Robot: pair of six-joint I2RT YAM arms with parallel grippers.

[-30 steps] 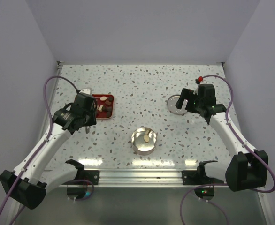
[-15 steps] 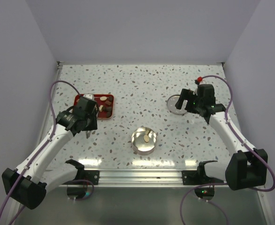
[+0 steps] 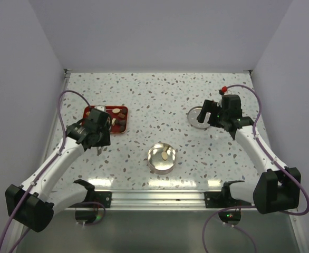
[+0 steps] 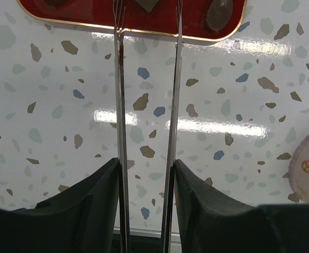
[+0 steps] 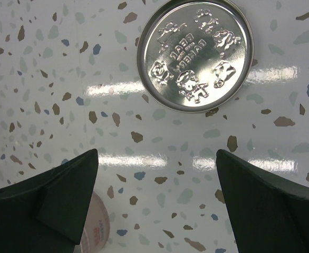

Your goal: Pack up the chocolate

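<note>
The chocolate (image 3: 118,120) is several small dark, tan and cream pieces lying in a red tray (image 3: 106,109). One tan piece (image 3: 166,156) lies in the round tin (image 3: 162,158). My left gripper (image 3: 98,125) is shut on long metal tweezers (image 4: 122,95). It hovers at the tray's near left side. In the left wrist view the gripper (image 4: 145,163) holds the two prongs apart, their tips reaching the tray (image 4: 91,18) beside dark pieces (image 4: 219,13). My right gripper (image 3: 210,113) is open and empty, and stays so in the right wrist view (image 5: 157,153).
The tin's embossed silver lid (image 3: 198,117) lies flat on the speckled table under the right gripper, and also shows in the right wrist view (image 5: 195,54). The tin's edge shows at the right of the left wrist view (image 4: 307,168). Grey walls stand on three sides.
My left arm has shifted and turned its wrist, uncovering the tray's left end. The tweezers stay gripped. The right arm has not moved.
</note>
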